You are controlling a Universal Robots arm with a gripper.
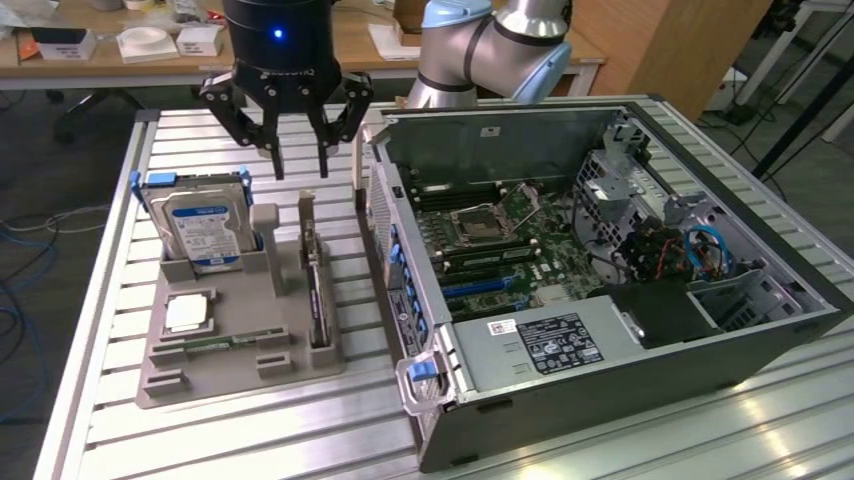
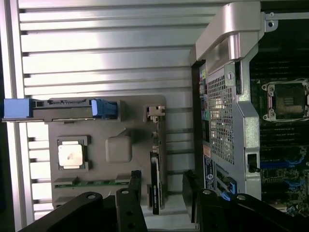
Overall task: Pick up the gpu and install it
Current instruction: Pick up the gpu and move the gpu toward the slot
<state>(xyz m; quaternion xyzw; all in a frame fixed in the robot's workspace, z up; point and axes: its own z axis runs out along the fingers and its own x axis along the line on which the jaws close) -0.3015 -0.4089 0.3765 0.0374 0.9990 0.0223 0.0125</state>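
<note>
At the exterior view's left, the slatted desk (image 1: 107, 420) carries a gray holder (image 1: 240, 375); in it a hard drive (image 1: 200, 228) stands on edge, with a processor chip (image 1: 187, 313) lying flat and a memory stick (image 1: 220, 343) standing on its long edge nearer the camera; along the holder's edge toward the exterior view's right, the gpu (image 1: 316, 300) stands on its thin edge in a slot, not yet lifted. Its long axis runs from the far side toward the camera, roughly parallel to the side wall of the open computer case (image 1: 534, 400) just beside it; the motherboard (image 1: 521, 250) inside lies exposed.

The pincer (image 1: 300, 172) hangs above the far end of the holder, well clear of everything, spread wide and holding nothing; the gpu lies below it and a little toward the camera.

In the wrist view the two fingers (image 2: 135, 186) stand one on each side of the card's dark edge (image 2: 155, 188), so the opening appears to run across the card's thin dimension, not along its length; the relation that counts, as I judge it, is height, since the card's line already passes between the fingers.
</note>
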